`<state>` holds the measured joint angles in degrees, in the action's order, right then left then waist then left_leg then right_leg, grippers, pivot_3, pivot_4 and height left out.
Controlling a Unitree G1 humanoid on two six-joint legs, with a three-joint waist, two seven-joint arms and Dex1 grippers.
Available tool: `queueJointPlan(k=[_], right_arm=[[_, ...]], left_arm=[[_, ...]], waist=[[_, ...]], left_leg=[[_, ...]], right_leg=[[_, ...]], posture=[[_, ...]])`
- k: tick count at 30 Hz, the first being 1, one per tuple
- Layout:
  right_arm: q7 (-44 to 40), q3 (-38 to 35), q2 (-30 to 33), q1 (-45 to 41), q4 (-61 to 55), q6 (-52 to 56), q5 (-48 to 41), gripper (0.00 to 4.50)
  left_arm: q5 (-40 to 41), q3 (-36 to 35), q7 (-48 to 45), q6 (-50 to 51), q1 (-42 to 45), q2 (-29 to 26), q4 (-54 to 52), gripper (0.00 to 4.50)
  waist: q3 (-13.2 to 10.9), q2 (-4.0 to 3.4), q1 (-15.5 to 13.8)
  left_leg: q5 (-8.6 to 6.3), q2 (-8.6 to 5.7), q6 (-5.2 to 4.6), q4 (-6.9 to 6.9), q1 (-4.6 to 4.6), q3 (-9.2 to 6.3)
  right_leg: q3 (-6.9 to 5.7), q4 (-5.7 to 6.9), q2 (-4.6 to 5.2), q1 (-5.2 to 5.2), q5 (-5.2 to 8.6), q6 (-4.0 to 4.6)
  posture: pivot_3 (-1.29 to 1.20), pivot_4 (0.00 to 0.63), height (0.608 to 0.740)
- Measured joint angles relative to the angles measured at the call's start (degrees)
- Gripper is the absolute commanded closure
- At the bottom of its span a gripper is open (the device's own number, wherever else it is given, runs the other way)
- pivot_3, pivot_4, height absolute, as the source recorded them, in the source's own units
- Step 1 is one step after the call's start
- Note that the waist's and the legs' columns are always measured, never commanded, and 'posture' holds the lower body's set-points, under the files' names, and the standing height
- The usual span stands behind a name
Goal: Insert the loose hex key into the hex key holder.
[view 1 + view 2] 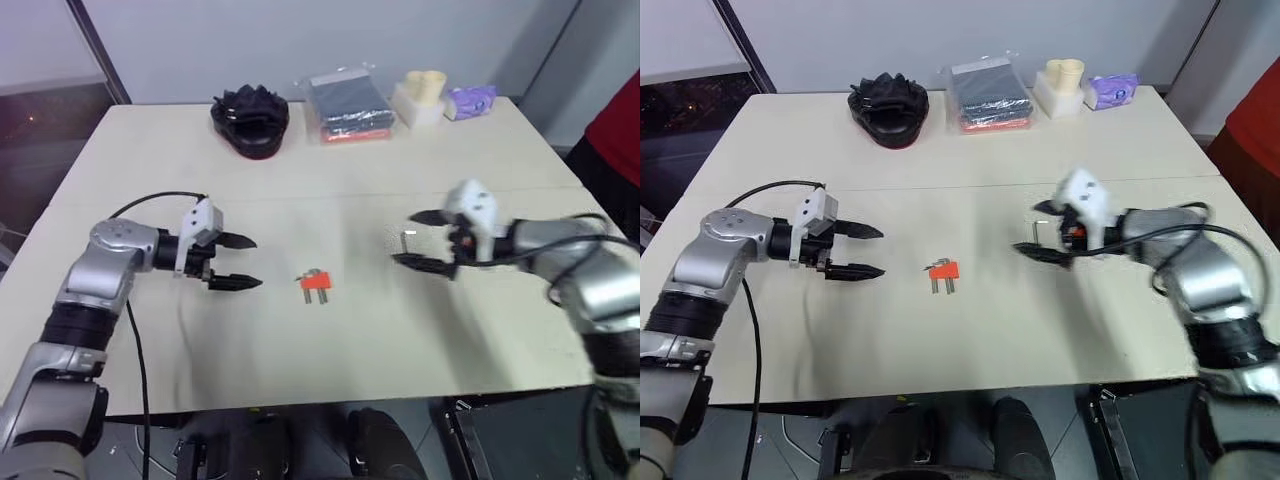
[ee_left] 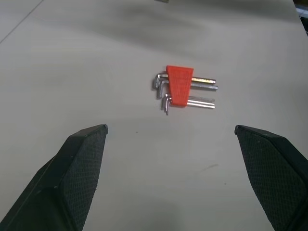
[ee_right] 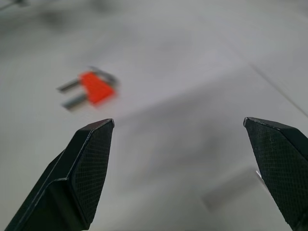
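hex key holder (image 2: 180,85) lay ahead of both spread, empty pincers (left gripper (image 1: 234,262), right gripper (image 1: 420,240)); best found the loose key first.

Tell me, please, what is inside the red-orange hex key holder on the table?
Several grey hex keys sit in the hex key holder; bent ends stick out on one side, straight shafts on the other. Their middle parts are covered by the block, so free slots cannot be seen.

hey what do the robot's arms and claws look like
Both arms are silver-grey metal with black joint sections. Each wrist carries a white block-shaped housing, from which two black pointed fingers with a fine cross-hatched inner texture project. A thin black cable loops along each arm. The left claw and right claw look alike.
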<state>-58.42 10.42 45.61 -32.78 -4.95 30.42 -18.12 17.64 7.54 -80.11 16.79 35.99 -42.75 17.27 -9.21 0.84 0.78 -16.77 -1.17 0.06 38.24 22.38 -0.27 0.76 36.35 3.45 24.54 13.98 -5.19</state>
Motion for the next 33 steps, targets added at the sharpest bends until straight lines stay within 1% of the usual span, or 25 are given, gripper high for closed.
queueJointPlan(k=[3, 5, 10, 12, 15, 19, 26, 33], right_arm=[[-3.7, 9.2, -3.2, -3.1, 7.8, -7.9, 7.7, 0.00], [-5.0, 12.4, -5.2, -5.2, 12.5, -11.6, 11.1, 0.00], [-7.1, 16.3, -10.1, -11.1, 23.5, -19.5, 17.5, 0.00], [-7.6, 16.4, -12.7, -13.7, 28.5, -22.2, 19.1, 0.00], [-8.3, 16.2, -15.4, -15.6, 32.8, -24.3, 20.1, 0.00], [-9.7, 15.6, -17.3, -17.0, 37.0, -26.8, 20.4, 0.00], [-13.1, 14.5, -22.0, -17.2, 39.7, -26.4, 19.9, 0.00], [-14.4, 14.6, -23.9, -17.1, 40.0, -26.5, 20.4, 0.00]], left_arm=[[0.0, 0.0, -0.3, 0.3, -1.3, -0.4, -2.3, 0.05], [0.1, -0.1, -0.4, 0.6, -3.4, -1.1, -5.0, 0.05], [1.3, -0.2, 1.4, 3.0, -8.3, -1.0, -11.9, 0.05], [2.0, -1.7, 3.1, 4.4, -10.9, -1.2, -14.7, 0.05], [3.2, -2.2, 5.2, 6.1, -13.6, -1.1, -18.5, 0.05], [4.4, -2.9, 7.3, 7.8, -15.6, -1.1, -20.9, 0.05], [5.5, -3.9, 9.5, 8.7, -16.2, -1.1, -22.6, 0.05], [5.6, -4.1, 11.0, 9.1, -17.6, -1.1, -23.0, 0.05]], waist=[[0.0, 0.00, -0.1], [0.0, 0.00, 0.0], [0.0, 0.00, 0.2], [0.0, 0.00, 0.2], [0.0, 0.00, 0.3], [0.0, -0.01, 0.3], [0.0, -0.01, 0.4], [0.0, -0.01, 0.3]], left_leg=[[-0.02, -0.11, -0.04, 0.04, 0.07, 0.02], [-0.04, -0.13, -0.08, 0.07, 0.09, 0.06], [-0.04, -0.04, -0.07, 0.04, 0.06, 0.03], [-0.02, -0.01, -0.04, 0.03, 0.03, 0.00], [-0.02, 0.01, -0.03, 0.02, 0.01, -0.01], [-0.01, 0.01, -0.02, 0.02, -0.01, -0.01], [-0.01, 0.03, -0.01, -0.02, -0.02, -0.02], [0.00, 0.01, 0.01, -0.02, -0.01, -0.02]], right_leg=[[-0.01, -0.03, 0.10, 0.02, 0.00, 0.00], [0.02, -0.07, 0.14, 0.02, 0.00, -0.01], [0.04, -0.02, 0.11, 0.04, 0.00, -0.01], [0.05, 0.01, 0.13, 0.05, 0.00, 0.00], [0.07, 0.05, 0.16, 0.05, 0.00, 0.00], [0.08, 0.05, 0.18, 0.05, 0.00, 0.00], [0.09, 0.07, 0.19, 0.08, 0.00, 0.00], [0.09, 0.06, 0.22, 0.07, 0.00, 0.01]], posture=[[0.00, 0.150, 0.740], [0.00, 0.150, 0.740], [0.00, 0.150, 0.740], [0.00, 0.150, 0.740], [0.00, 0.150, 0.740], [0.00, 0.150, 0.740], [0.00, 0.150, 0.740], [0.00, 0.150, 0.740]])
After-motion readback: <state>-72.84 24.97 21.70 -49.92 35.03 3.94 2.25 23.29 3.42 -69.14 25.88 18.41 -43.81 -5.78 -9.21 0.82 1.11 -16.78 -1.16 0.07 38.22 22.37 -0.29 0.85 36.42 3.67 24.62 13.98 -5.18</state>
